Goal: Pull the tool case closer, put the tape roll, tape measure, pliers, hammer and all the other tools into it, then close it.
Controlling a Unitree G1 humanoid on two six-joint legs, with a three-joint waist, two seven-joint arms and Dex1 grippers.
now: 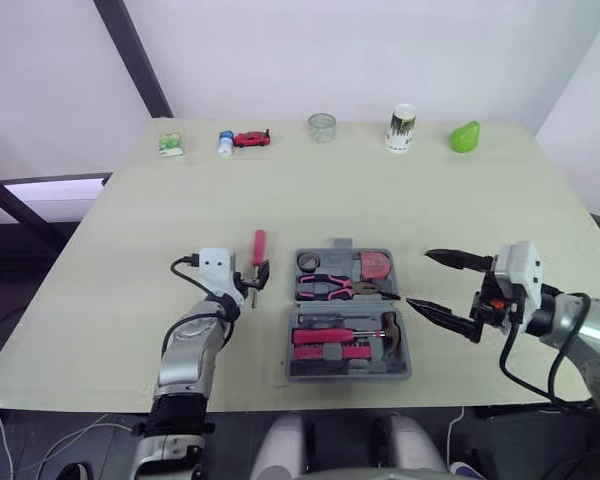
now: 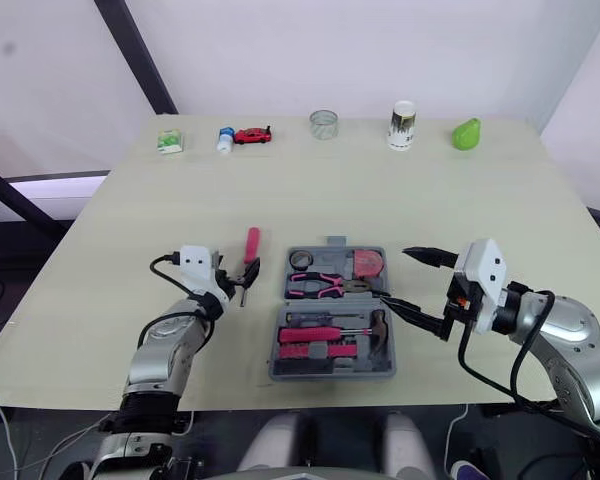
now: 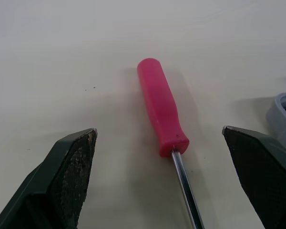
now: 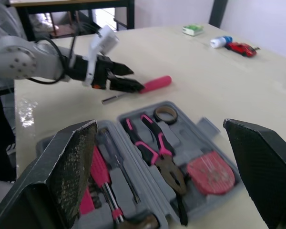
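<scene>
Spot tool case (image 1: 350,376) nearest, lying open flat on table (image 1: 130,250), w/ pliers (image 1: 330,287), tape roll (image 1: 309,262), tape measure (image 1: 376,265) in far half, hammer (image 1: 388,332) in near half. Find pink screwdriver (image 3: 161,109) flat on table just L of case. See L gripper (image 1: 257,277) spread wide astride its shaft, gripping nothing. See R gripper (image 1: 420,278) just R of case, fingers far apart, empty.

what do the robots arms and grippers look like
Both forearms are silver metal with black cables looping along them. Each wrist carries a white boxy housing. The left gripper and right gripper each have two long, tapering black fingers with rough, grainy inner pads.
</scene>
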